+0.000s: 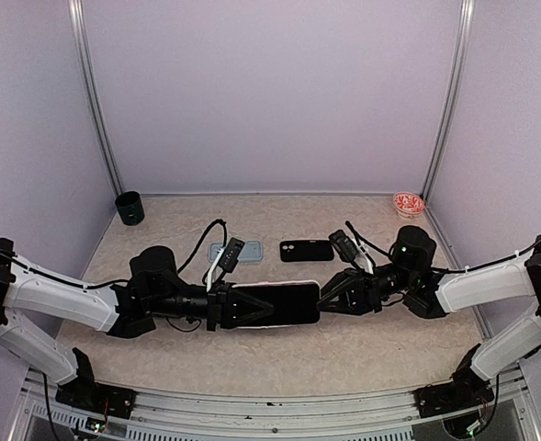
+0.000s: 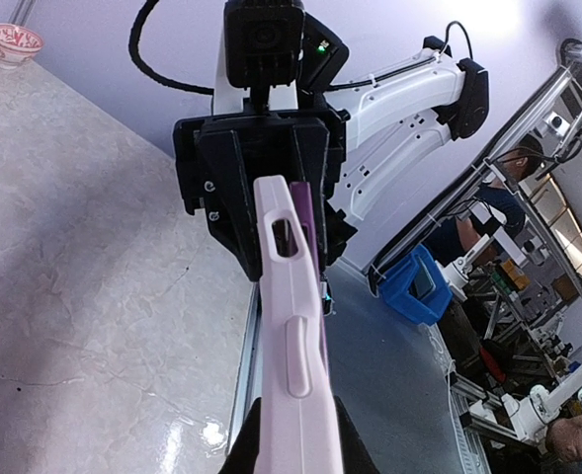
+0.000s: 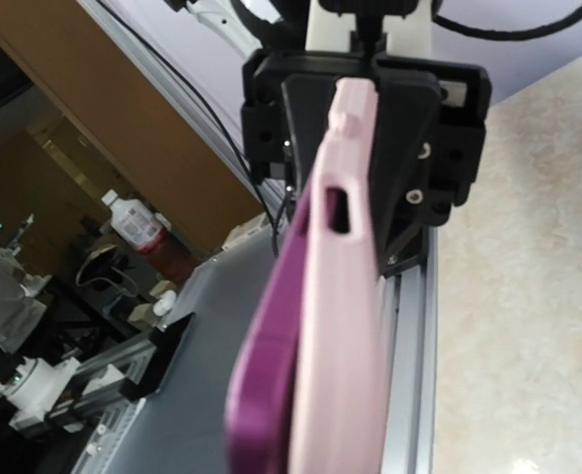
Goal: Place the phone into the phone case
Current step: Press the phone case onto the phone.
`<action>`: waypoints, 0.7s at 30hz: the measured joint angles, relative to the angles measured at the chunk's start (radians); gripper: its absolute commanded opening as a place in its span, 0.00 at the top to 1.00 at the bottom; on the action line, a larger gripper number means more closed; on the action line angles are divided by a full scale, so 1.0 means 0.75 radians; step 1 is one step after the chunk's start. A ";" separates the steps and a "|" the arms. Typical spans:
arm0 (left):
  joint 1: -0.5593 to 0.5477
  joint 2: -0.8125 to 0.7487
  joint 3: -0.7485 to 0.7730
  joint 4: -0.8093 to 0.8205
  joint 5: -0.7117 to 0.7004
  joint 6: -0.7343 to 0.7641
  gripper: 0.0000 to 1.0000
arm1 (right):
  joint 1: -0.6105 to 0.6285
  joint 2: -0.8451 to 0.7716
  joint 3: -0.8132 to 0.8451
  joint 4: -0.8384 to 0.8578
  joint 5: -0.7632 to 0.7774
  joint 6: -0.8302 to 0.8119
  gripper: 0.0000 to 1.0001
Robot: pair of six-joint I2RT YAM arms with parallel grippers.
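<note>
A pink phone case [image 2: 295, 365] with a purple phone [image 3: 271, 365] partly seated in it hangs level above the table, between both arms [image 1: 284, 303]. My left gripper [image 2: 295, 439] is shut on one end of the case, a black finger on each side. At the other end, my right gripper [image 1: 330, 296] has its jaws standing close against both sides of the case and phone [image 2: 276, 183]. Its own fingers are out of frame in the right wrist view. There the phone's edge bulges out of the case at the near end.
On the table behind lie a black phone [image 1: 307, 250] and a light blue case [image 1: 250, 249]. A dark green cup [image 1: 129, 209] stands at the back left and a red-and-white bowl [image 1: 408, 203] at the back right. The table's metal front rail runs just below the held case.
</note>
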 measured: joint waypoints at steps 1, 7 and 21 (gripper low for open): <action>0.000 0.001 0.000 0.003 0.001 0.000 0.90 | 0.000 0.001 0.000 0.007 -0.003 0.005 0.80; 0.000 0.011 0.000 0.016 0.007 -0.001 0.87 | 0.000 0.001 0.000 0.016 -0.012 0.012 0.88; 0.005 0.018 0.000 0.019 -0.043 -0.005 0.68 | 0.000 -0.016 0.025 -0.221 0.059 -0.116 1.00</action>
